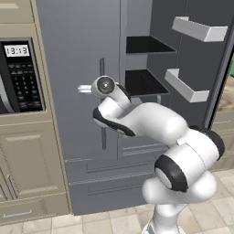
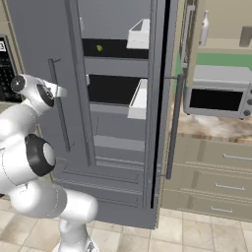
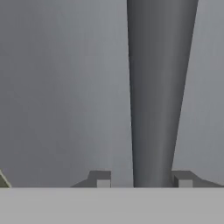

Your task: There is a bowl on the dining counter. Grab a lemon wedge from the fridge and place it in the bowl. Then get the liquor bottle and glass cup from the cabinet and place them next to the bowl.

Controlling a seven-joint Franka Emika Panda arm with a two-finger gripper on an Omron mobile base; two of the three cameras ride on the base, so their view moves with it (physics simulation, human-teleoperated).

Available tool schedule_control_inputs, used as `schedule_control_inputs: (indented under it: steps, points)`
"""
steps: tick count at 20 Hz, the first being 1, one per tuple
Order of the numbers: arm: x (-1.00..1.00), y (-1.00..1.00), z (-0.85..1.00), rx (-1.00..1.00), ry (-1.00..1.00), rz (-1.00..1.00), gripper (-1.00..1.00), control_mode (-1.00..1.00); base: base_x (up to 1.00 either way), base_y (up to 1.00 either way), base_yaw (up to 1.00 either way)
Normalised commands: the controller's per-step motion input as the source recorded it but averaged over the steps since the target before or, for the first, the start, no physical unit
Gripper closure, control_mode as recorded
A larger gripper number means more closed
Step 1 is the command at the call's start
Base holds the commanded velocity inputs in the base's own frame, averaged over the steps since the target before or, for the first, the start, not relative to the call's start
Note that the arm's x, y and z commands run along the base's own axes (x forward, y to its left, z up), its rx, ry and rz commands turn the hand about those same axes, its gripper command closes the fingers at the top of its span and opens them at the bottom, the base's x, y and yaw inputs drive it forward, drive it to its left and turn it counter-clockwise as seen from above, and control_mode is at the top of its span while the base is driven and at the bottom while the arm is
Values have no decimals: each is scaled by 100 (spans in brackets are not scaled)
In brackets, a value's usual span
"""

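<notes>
The gripper (image 3: 142, 180) stands with its two dark fingertips (image 3: 99, 179) on either side of a vertical grey bar handle (image 3: 159, 94) of the fridge (image 1: 82, 68), the bar running up between them in the hand view; the right tip sits close against its side and the left one clear of it, though whether the right one presses on it I cannot tell. From the left base view the hand (image 1: 103, 87) is held out at the closed left door, right at the seam where that handle runs. Just beyond and to the right of the hand the right door (image 1: 201, 64) stands swung open, with two white door shelves (image 1: 185, 86) on its inner face, and dark inner shelves (image 1: 144, 82) show in the opening. In the right base view a small yellow-green thing, the lemon wedge (image 2: 100, 47), lies on the upper dark shelf inside, above and past the hand (image 2: 47, 92). To the hand's left a built-in oven (image 1: 20, 75) with a keypad and clock sits in beige cabinetry. Far off to the right, beyond the open door, a toaster oven (image 2: 219, 96) rests on a marbled worktop (image 2: 216, 127), and above it the open cabinet (image 2: 224, 24) holds the pale liquor bottle (image 2: 204, 28) and the greyish glass cup (image 2: 246, 35), standing well apart on its shelf.
</notes>
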Motion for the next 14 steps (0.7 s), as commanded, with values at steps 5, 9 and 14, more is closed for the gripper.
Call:
schedule_control_inputs:
  steps: [5, 9, 14]
  points:
    - [-97, 100, 39, 0, 0, 9, 100, -100, 0, 0, 0]
    - [-97, 100, 45, 0, 0, 12, 100, -100, 0, 0, 0]
    - [-87, 100, 43, 0, 0, 14, -100, -100, 0, 0, 0]
